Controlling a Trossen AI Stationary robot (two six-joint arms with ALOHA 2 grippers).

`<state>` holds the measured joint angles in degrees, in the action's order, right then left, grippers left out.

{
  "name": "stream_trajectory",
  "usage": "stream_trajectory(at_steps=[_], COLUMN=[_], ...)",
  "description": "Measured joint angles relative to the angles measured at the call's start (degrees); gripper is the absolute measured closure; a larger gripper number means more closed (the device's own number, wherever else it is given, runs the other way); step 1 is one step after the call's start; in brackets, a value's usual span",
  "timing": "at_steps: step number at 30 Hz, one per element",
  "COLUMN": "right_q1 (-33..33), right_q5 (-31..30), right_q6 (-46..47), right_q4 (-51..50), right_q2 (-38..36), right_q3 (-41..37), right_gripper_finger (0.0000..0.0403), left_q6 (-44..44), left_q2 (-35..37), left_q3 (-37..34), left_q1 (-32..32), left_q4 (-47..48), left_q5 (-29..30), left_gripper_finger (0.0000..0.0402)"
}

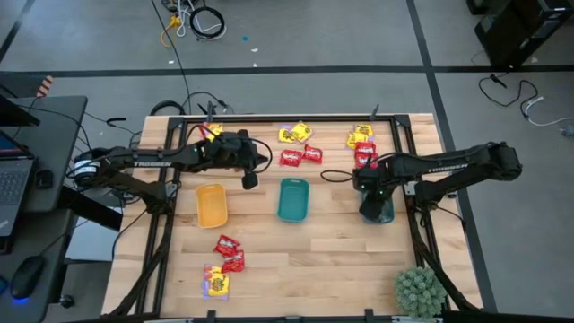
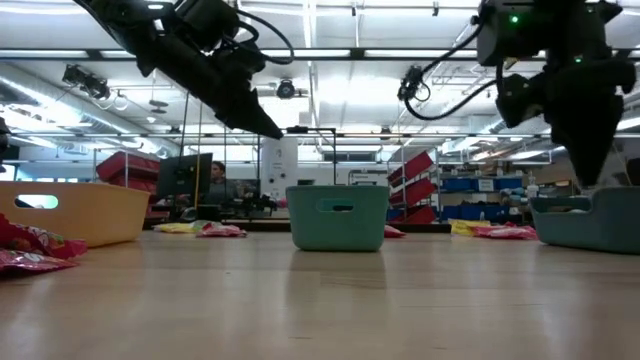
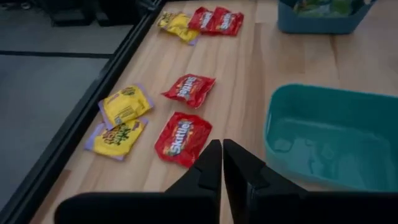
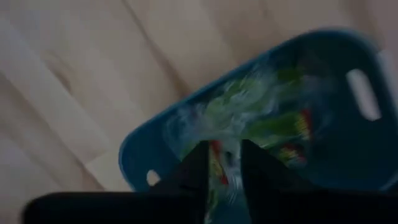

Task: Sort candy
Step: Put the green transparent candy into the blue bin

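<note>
**Nearest red packet lies just ahead of the left tool's tips**

The left tool [image 1: 249, 180] hangs above the bench [image 1: 341, 260] between the yellow tray [image 1: 212, 205] and the teal tray [image 1: 293, 200]. Its fingers [image 3: 211, 168] stand all but together, with only a thin slit between them and nothing held.

The relation that matters is with the closest red candy [image 3: 183, 137]. In the left wrist view it lies flat on the wood directly ahead of the fingertips, beside the teal tray's wall. Its long axis runs roughly along the line the tool points, so the fingers would most likely span its short width. In the high view this packet [image 1: 290, 159] sits a little toward the bench's far edge and the right arm's side of the tool.

A second red packet [image 3: 189, 89] lies just beyond it, and two yellow packets [image 3: 122, 120] lie side by side next to the pair. More candy lies near the bench's far right corner [image 1: 361, 144] and near its front left [image 1: 224, 265].

The left arm is plainly the nearer one for the red pair. By my reading it must open wider before going down.

The right tool [image 4: 222, 167] hovers over the dark tray [image 4: 348, 155], which already holds green packets [image 4: 273, 124]. Its fingers are parted and appear to grip nothing.
</note>
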<state>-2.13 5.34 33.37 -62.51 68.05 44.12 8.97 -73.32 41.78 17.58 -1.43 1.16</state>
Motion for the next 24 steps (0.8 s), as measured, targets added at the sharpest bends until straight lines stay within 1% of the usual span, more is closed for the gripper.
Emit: stream_trajectory(at_steps=[6,8,9,11,13,16,18,19,20,21,24], right_q1=[0.00,0.00,0.00,0.00,0.00,-0.02,-0.02,0.00,0.00,0.00,-0.18], right_q5=[-4.45,-5.92,-6.78,-8.39,-9.75,-10.12,-10.11,-10.14,-10.26,-10.31,-10.31], right_q6=[-0.60,-1.24,-1.49,-2.12,-2.58,-3.90,-4.99,-5.62,-6.42,-6.97,-9.14], right_q4=[-4.04,-5.16,-5.26,-5.01,-4.40,-1.92,0.06,1.64,3.55,5.55,11.64], right_q2=[-0.07,-0.07,-0.11,-0.11,-0.09,0.00,-0.02,-0.02,-0.02,-0.02,-0.02], right_q3=[5.51,7.05,7.44,7.64,7.59,6.97,6.92,6.92,6.92,6.92,6.92], right_gripper_finger=[0.0207,0.0188,0.0185,0.0197,0.0230,0.0307,0.0362,0.0382,0.0391,0.0390,0.0370], left_q6=[0.76,0.51,-0.21,-1.15,-2.93,-5.01,-5.19,-5.56,-6.08,-6.18,-4.77], left_q2=[1.24,2.21,2.91,4.46,6.26,8.31,9.12,9.16,9.10,8.87,6.69], left_q3=[0.01,0.17,0.09,0.10,0.11,0.11,0.09,0.09,0.09,0.09,0.09], left_q1=[0.22,0.76,1.34,3.40,6.45,11.66,15.11,16.82,18.50,20.11,24.21], left_q4=[3.83,5.40,6.81,8.23,11.57,16.86,19.98,21.20,22.25,22.90,23.69], left_q5=[3.59,4.97,5.84,6.47,5.73,3.33,3.23,3.46,3.50,3.49,2.96], left_gripper_finger=[0.0355,0.0353,0.0355,0.0369,0.0390,0.0396,0.0399,0.0399,0.0399,0.0400,0.0400])
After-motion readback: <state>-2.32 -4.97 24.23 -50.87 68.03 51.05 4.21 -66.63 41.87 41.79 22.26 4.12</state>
